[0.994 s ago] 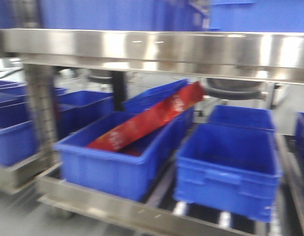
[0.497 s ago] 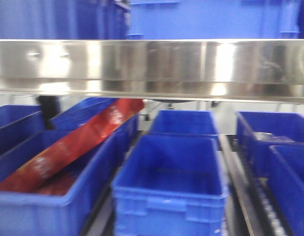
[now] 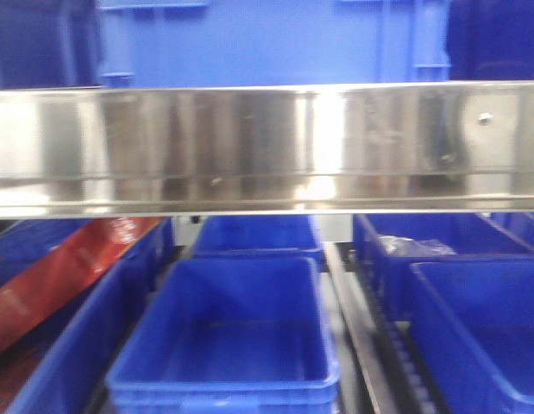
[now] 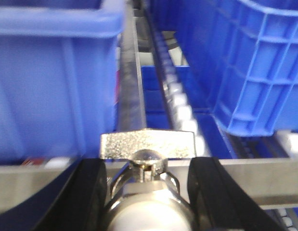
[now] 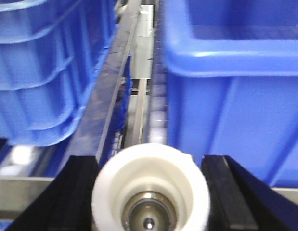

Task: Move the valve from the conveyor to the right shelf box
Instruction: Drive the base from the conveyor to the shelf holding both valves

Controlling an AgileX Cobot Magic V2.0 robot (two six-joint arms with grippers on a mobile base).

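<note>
- Steel shelf beam: it spans my front view edge to edge and cuts off the backs of the boxes below it.
- Upper box: blue, it stands on the level above the beam.
- Centre box and right-hand box: blue and open-topped, set side by side on the lower level.
- Red package: it leans slanted in the left bin.
- Roller track: it runs away from the left wrist between two blue boxes, and a steel rail crosses just behind the valve.
- Left gripper: its black fingers are narrowed onto the valve, whose metal handle lies crosswise on top.
- Right gripper: its fingers press both sides of a white fitting, seen end-on.
</note>
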